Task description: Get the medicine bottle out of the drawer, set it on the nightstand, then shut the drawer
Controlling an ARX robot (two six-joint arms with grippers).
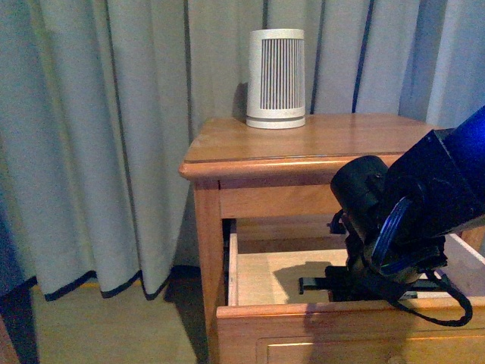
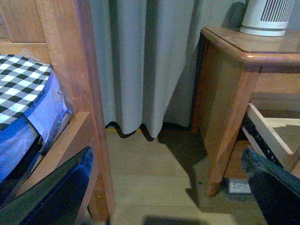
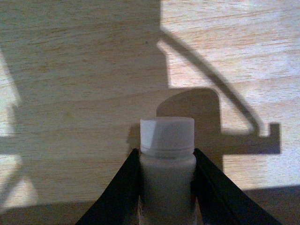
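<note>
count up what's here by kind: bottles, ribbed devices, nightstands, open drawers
medicine bottle: 1
ribbed device: 1
nightstand: 1
open drawer: 1
total: 4

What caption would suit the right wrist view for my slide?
Right gripper closed on the white medicine bottle inside the pale-wood drawer.

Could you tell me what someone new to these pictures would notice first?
The black right pincer grips a small white capped medicine bottle inside the open honey-wood upper drawer. Behind, a tall white ribbed device stands at the back of the wooden nightstand top.
</note>
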